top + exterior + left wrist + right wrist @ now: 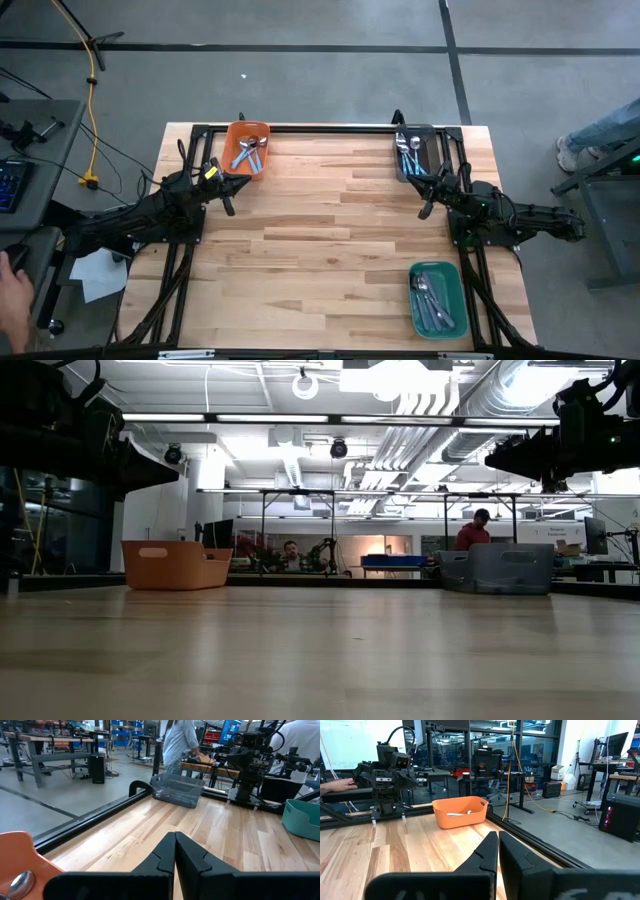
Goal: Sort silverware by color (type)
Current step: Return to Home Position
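The silverware lies sorted in three bins. Spoons with light-blue handles (pixel 248 151) sit in the orange bin (pixel 232 135) at the table's far left. Teal-handled pieces (pixel 409 152) sit in the grey bin (pixel 432 135) at the far right. More utensils (pixel 431 297) lie in the green bin (pixel 452 275) at the near right. My left gripper (pixel 228 203) hovers shut just near of the orange bin; one spoon bowl (pixel 20 884) shows in its wrist view. My right gripper (pixel 424 207) hovers shut just near of the grey bin. Neither holds anything.
Bare wooden tabletop (pixel 330 240) spreads between the two arms. A black frame rail (pixel 330 128) runs along the far edge. A person's hand (pixel 12 290) shows off the table's left side, and people stand in the room beyond.
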